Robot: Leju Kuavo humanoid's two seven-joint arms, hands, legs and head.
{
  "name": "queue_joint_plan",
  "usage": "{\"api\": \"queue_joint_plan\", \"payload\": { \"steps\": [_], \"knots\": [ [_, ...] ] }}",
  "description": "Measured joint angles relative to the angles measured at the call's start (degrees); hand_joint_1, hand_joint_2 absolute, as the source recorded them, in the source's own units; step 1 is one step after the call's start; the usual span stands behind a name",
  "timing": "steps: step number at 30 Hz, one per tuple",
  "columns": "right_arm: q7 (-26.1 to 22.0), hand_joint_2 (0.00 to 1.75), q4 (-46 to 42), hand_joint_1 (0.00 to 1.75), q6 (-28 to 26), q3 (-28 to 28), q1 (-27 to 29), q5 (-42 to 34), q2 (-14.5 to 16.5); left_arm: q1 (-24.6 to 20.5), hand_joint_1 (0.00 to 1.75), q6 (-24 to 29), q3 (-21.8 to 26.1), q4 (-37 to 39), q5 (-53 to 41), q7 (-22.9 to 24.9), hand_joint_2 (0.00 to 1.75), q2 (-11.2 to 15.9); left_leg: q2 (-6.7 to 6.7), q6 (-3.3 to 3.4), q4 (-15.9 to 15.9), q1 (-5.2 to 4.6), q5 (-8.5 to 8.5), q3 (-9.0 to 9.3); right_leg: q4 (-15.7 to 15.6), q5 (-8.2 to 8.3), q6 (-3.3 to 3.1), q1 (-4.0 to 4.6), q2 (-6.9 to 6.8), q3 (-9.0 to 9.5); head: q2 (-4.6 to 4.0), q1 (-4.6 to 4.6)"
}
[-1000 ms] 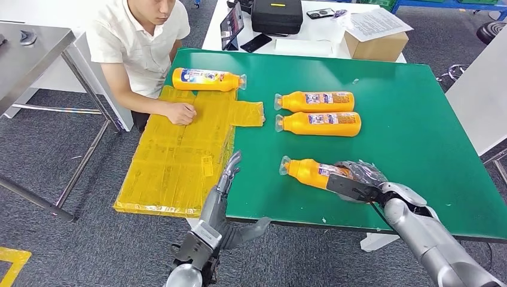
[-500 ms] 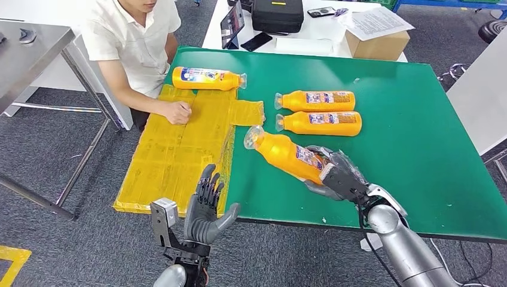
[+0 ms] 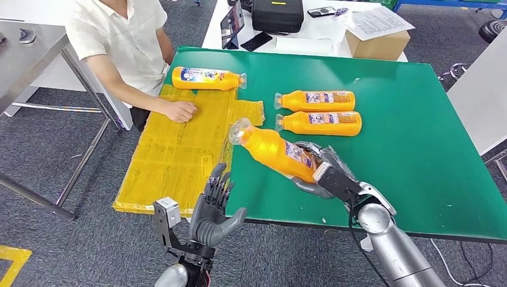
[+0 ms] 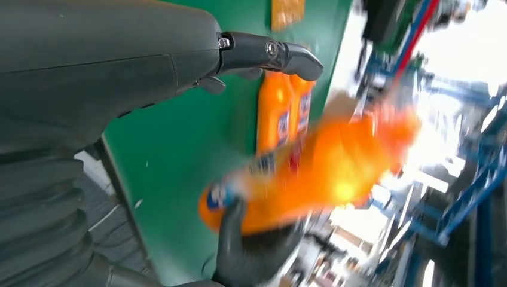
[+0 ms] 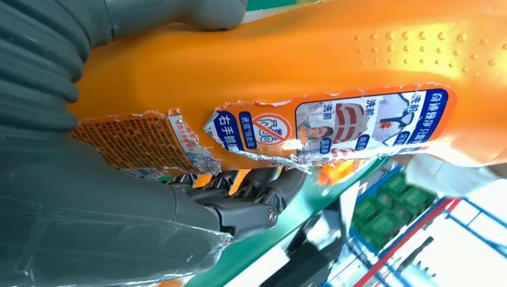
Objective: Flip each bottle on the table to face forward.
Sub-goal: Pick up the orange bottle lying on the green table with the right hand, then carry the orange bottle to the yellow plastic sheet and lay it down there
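We had our right hand [image 3: 326,173] wrapped around the lower body of an orange bottle [image 3: 276,152], holding it tilted above the green table [image 3: 418,137], cap end raised toward the yellow mat [image 3: 173,155]. Our left hand [image 3: 210,209] waited off the near edge with fingers spread, holding nothing. The bottle looked like smooth, stiff plastic, probably slippery and full enough to feel weighty, so we judged a grip around the torn label's middle safest.
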Motion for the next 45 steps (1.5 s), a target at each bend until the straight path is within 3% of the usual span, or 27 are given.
{"api": "queue_joint_plan", "payload": {
  "steps": [5,13,18,37,40,41,44,45],
  "knots": [
    [-1.88,1.75,2.09,1.75,2.62,3.61,-0.68,0.62,2.98,-1.67,0.0,-0.91,-0.95,0.66,1.44,2.49,1.75,0.04,0.02,-0.01,0.0,0.0,0.01,0.0,0.0,0.0,0.0,0.0,0.01,0.0,0.0,0.01],
    [-2.98,1.75,3.03,1.75,4.89,8.95,-1.82,-1.93,7.15,-4.78,0.0,-1.85,-0.43,3.19,4.47,2.32,1.75,-0.62,0.01,-0.03,0.0,0.0,0.04,0.0,0.01,0.01,0.0,-0.01,0.01,-0.02,0.0,0.01],
    [-3.69,1.75,2.49,1.75,5.07,11.19,-1.91,-3.11,7.86,-6.15,0.0,-0.5,-0.47,3.88,1.67,0.06,1.75,-1.23,0.02,-0.03,0.0,-0.01,0.04,-0.02,0.0,0.0,0.0,-0.02,0.01,-0.04,0.0,0.02],
    [-4.33,1.75,0.82,1.75,5.68,14.27,-1.82,-4.14,8.88,-7.79,0.0,-1.29,0.15,6.46,5.23,0.53,1.75,-1.78,0.03,-0.03,0.0,-0.01,0.04,-0.02,0.0,0.01,-0.01,-0.02,0.02,-0.04,0.0,0.01],
    [-4.3,1.75,0.82,1.71,5.76,14.36,-1.83,-4.33,8.88,-7.77,1.26,-1.27,0.16,6.43,4.77,-0.44,1.75,-1.78,0.03,-0.03,0.0,-0.01,0.04,-0.02,0.0,0.01,-0.01,-0.02,0.02,-0.04,0.0,0.01],
    [-4.28,1.75,0.82,1.54,5.79,14.41,-1.84,-4.47,8.89,-7.74,1.7,-1.24,0.16,6.32,4.42,-0.95,1.75,-1.78,0.03,-0.03,0.0,-0.01,0.04,-0.02,0.0,0.01,-0.01,-0.02,0.02,-0.04,0.0,0.01],
    [-4.26,1.75,0.84,0.27,5.81,14.63,-2.02,-4.79,9.01,-7.67,1.75,-1.14,0.27,5.77,3.88,-1.47,1.75,-1.78,0.03,-0.03,0.0,-0.01,0.04,-0.01,0.0,0.01,-0.01,-0.01,0.02,-0.04,0.0,0.01],
    [-4.25,1.75,0.85,0.01,5.81,14.79,-2.08,-4.82,9.06,-7.68,1.75,-1.15,0.41,5.62,4.1,-1.35,1.75,-1.78,0.03,-0.03,0.0,-0.01,0.04,-0.01,0.01,0.01,-0.01,-0.01,0.02,-0.04,0.0,0.01]
  ]
}}
